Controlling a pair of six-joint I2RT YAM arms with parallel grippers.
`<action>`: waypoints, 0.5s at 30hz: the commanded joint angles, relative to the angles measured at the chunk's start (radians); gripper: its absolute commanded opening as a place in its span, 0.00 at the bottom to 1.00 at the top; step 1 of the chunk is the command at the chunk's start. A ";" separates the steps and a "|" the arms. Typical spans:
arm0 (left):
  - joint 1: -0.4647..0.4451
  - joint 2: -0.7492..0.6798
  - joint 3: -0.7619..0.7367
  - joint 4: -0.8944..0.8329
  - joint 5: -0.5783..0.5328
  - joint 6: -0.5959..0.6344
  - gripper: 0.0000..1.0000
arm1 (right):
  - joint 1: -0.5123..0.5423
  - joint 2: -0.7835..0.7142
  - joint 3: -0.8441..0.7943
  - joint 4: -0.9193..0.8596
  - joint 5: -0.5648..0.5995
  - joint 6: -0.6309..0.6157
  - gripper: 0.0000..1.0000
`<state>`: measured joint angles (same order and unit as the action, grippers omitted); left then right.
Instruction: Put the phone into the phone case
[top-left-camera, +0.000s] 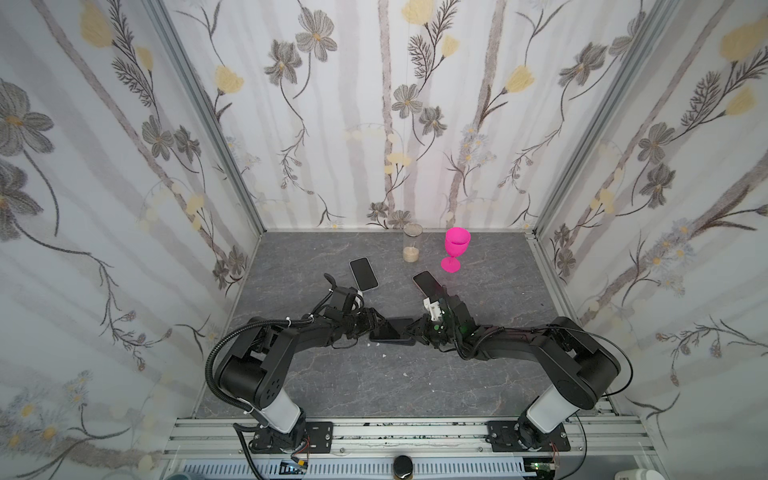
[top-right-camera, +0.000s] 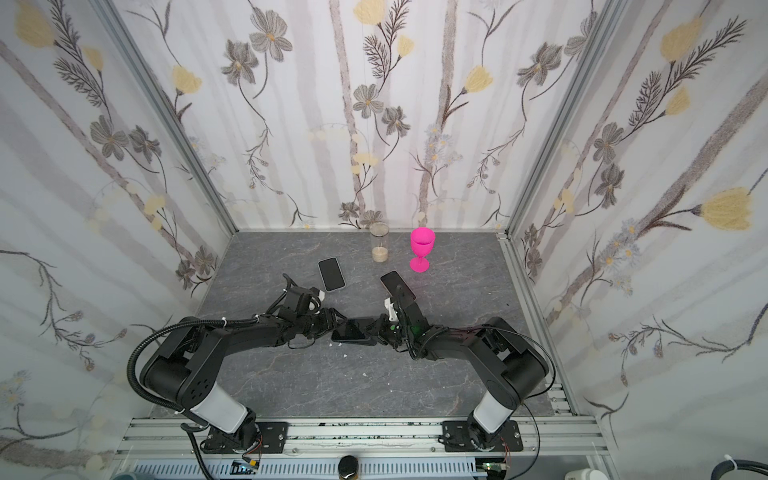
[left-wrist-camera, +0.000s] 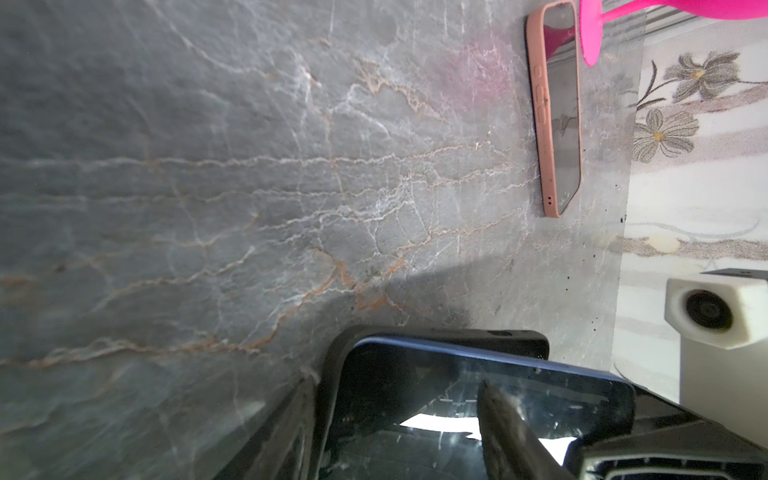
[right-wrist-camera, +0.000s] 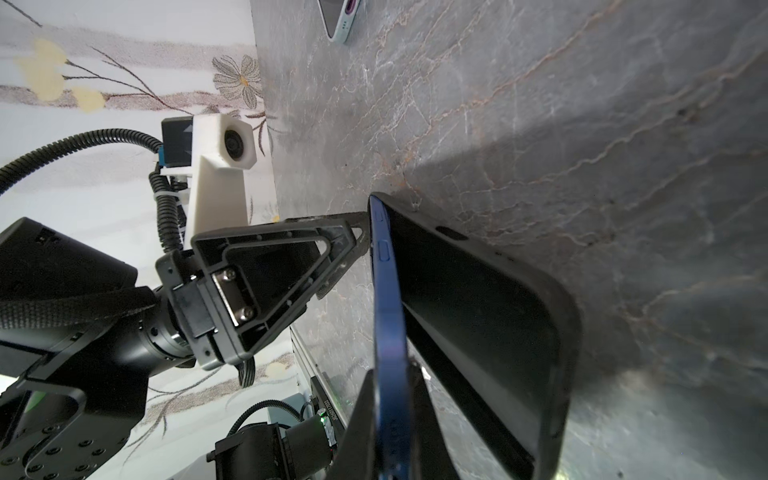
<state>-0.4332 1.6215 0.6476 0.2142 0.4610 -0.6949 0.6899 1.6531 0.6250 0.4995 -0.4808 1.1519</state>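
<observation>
Seating looks like the step in hand: the right gripper (right-wrist-camera: 392, 399) is clamped on the blue phone (right-wrist-camera: 388, 291), which stands tilted out of the black phone case (right-wrist-camera: 478, 311) on the table (top-left-camera: 415, 382), its far end meeting the case's corner. The left gripper (top-left-camera: 371, 322) has its jaws apart there, one finger (left-wrist-camera: 503, 419) over the screen. Next, I judge, the raised side needs pressing down. Only the right wrist view shows that gap. Farther off, both top views show a pink-cased phone (top-left-camera: 428, 283) and a pink goblet (top-left-camera: 456, 249).
</observation>
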 joint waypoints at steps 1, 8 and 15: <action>-0.016 -0.002 -0.010 -0.020 0.032 -0.012 0.64 | 0.000 0.017 -0.002 -0.084 0.032 0.007 0.14; -0.019 -0.061 -0.023 -0.074 -0.023 0.004 0.64 | 0.001 0.004 0.031 -0.197 0.093 -0.049 0.27; -0.019 -0.105 -0.023 -0.117 -0.065 0.025 0.64 | 0.004 -0.026 0.069 -0.284 0.128 -0.089 0.42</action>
<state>-0.4526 1.5284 0.6258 0.1234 0.4191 -0.6838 0.6918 1.6394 0.6758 0.2615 -0.3817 1.0927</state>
